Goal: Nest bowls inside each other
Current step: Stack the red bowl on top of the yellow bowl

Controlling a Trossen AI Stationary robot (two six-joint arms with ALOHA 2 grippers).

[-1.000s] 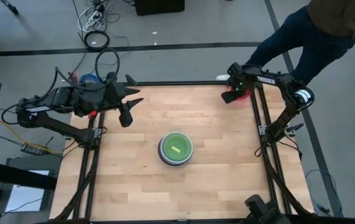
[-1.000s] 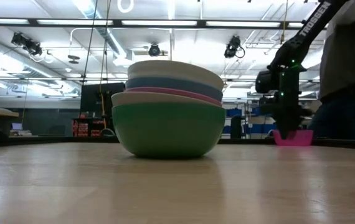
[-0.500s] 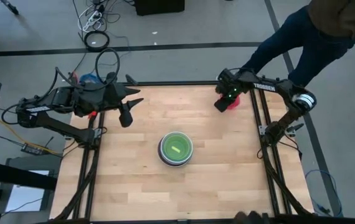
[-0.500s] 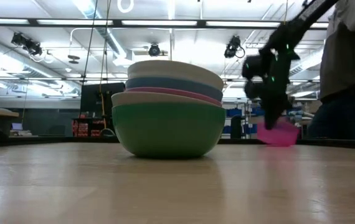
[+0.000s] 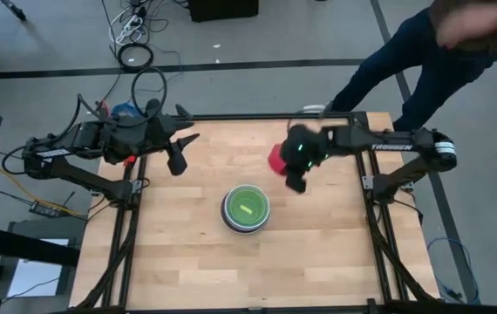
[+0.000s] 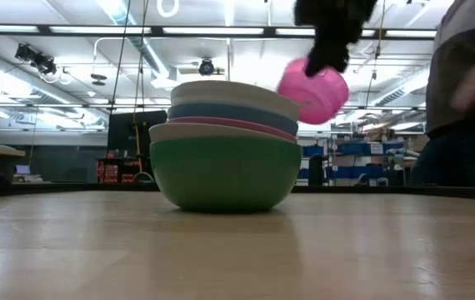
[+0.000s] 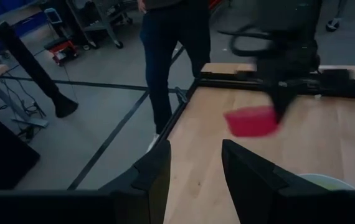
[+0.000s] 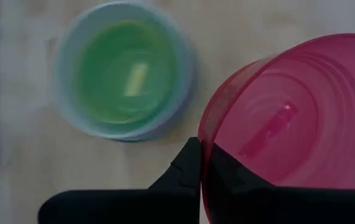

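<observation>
The pink bowl point(image 5: 277, 158) hangs in the air at two o'clock of the bowl stack point(image 5: 246, 208) mid-surface point(image 5: 318, 253), its rim pinched in the right tool point(image 5: 290, 164); left tool point(image 5: 179, 150), fingers apart, waits at ten o'clock

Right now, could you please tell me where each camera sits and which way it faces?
High: overhead, straight down; both arms, right claw gripping the pink bowl.
Low: tabletop height, level; bowl stack, pink bowl in the air.
Left wrist: past the open left claw toward the right arm.
Right wrist: downward; its fingers pinch the bowl rim.
All four show the pink bowl.
</observation>
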